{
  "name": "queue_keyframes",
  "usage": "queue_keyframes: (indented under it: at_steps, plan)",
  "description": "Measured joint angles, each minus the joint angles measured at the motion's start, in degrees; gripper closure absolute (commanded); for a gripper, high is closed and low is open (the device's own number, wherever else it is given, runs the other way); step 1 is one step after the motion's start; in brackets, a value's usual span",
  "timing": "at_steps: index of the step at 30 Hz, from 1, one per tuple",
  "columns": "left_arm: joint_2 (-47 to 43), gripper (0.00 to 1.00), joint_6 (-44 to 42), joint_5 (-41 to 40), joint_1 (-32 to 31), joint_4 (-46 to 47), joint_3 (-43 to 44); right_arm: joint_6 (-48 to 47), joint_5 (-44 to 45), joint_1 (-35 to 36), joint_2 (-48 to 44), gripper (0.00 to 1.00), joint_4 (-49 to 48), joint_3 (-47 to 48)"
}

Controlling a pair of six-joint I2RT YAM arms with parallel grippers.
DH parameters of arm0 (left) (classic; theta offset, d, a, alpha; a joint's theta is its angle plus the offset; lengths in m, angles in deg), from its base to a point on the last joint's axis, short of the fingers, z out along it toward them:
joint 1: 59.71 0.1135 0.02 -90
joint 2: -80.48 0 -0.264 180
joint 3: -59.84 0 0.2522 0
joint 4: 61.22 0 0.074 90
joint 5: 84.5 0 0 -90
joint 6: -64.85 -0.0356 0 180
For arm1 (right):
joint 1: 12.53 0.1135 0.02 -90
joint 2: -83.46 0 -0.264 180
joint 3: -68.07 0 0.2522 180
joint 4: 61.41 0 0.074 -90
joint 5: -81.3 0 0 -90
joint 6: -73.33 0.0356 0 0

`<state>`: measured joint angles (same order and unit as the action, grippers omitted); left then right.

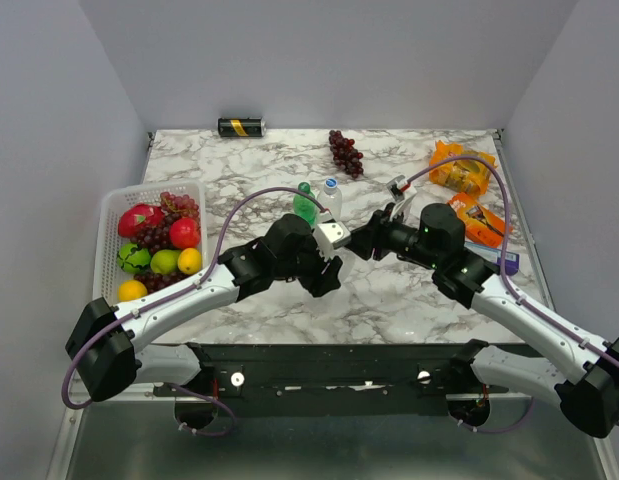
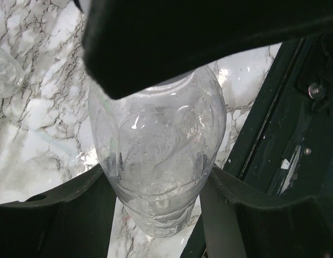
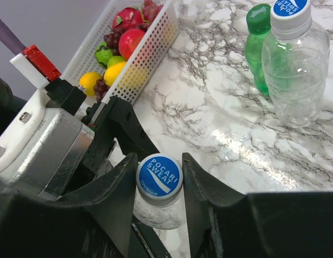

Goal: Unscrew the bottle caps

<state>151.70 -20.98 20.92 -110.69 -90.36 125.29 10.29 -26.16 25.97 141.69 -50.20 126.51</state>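
Two-sided, grips one clear bottle (image 2: 158, 145) over the marble tabletop (image 1: 259, 170), at the centre of the top view. Clamps its body with the left end effector (image 2: 158, 185), fingers (image 2: 80, 215) pressed to either flank low in the left wrist frame. Pinches its blue cap (image 3: 159, 180) with the right end effector (image 3: 159, 161), lower centre of the right wrist frame, both pads (image 3: 118, 196) against the cap's rim with no gap showing. Shows a green bottle (image 3: 256, 51) and a second clear bottle (image 3: 295, 75) upright, side by side, capped, at upper right there. Shows a fruit basket (image 1: 111, 215) at left of the top view, grapes (image 1: 345, 152) and a black-and-gold can (image 1: 240, 127) toward the top edge, orange packets (image 1: 459, 172) at upper right.
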Motion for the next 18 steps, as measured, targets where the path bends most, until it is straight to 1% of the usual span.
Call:
queue_keyframes:
  at_steps: [3, 8, 11, 18]
  plan:
    - [0.0, 0.61, 0.09, 1.46, 0.31, 0.02, 0.0, -0.7, -0.46, -0.04, 0.07, 0.68, -0.5, -0.26]
    - [-0.02, 0.6, -0.79, 6.47, 1.7, 0.22, -0.04, -3.15, -2.19, -0.11, -1.49, 0.71, -3.04, -2.14]
    - [-0.02, 0.6, -1.92, 14.08, 3.08, 0.24, -0.07, -5.51, -6.21, -0.46, -2.99, 0.72, -5.01, -3.32]
    - [-0.17, 0.6, -5.68, 32.94, 4.92, 0.46, -0.04, -11.08, -21.64, -1.11, -8.24, 0.7, -8.7, -5.29]
